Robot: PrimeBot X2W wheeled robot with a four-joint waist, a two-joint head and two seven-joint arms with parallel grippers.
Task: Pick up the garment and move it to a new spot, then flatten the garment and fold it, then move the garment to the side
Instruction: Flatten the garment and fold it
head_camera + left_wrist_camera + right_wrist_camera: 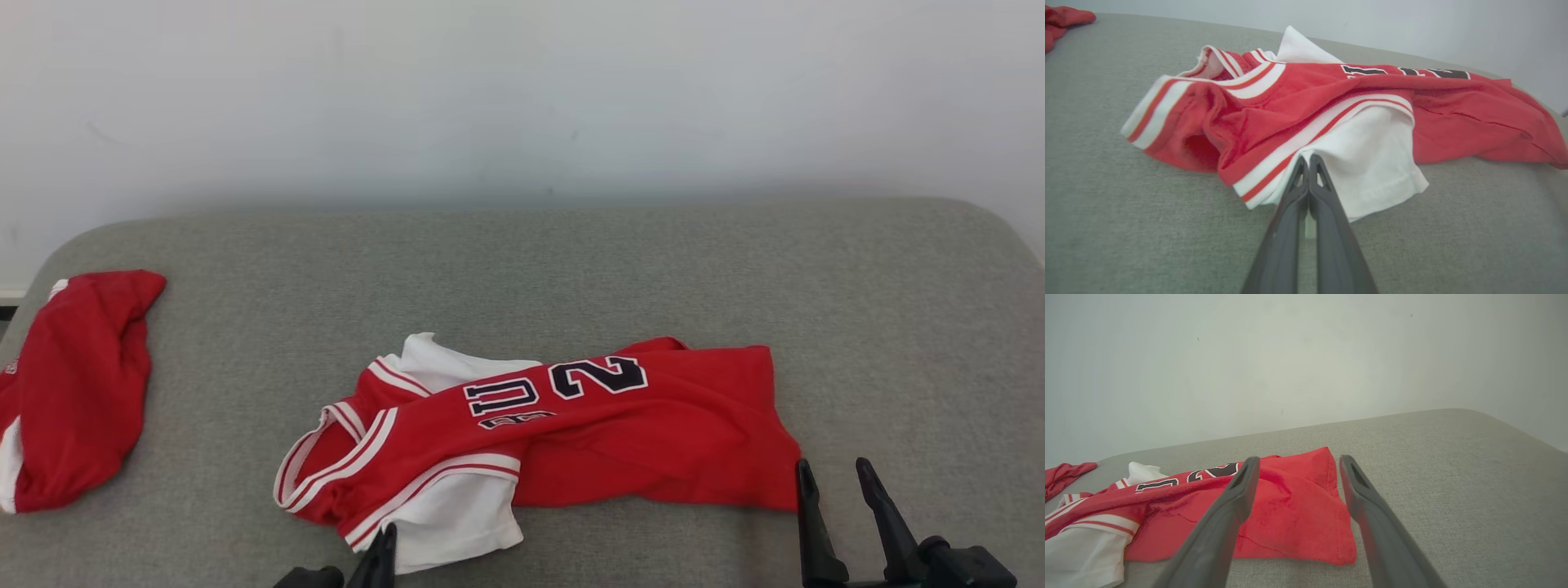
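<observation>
Clamped thinly on the white sleeve (1372,163) of the red jersey (620,425), the left gripper (1309,157) may slip on lifting; the right gripper (834,467) gapes.

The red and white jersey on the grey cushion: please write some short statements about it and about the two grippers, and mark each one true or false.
1. The red and white fabric jersey lies crumpled on the grey fabric cushion. True.
2. The left gripper is wide open. False: it is shut on the jersey's white sleeve.
3. The right gripper is open, near the jersey's plain red end. True.
4. A second red garment lies at the cushion's right edge. False: it lies at the left edge.
</observation>
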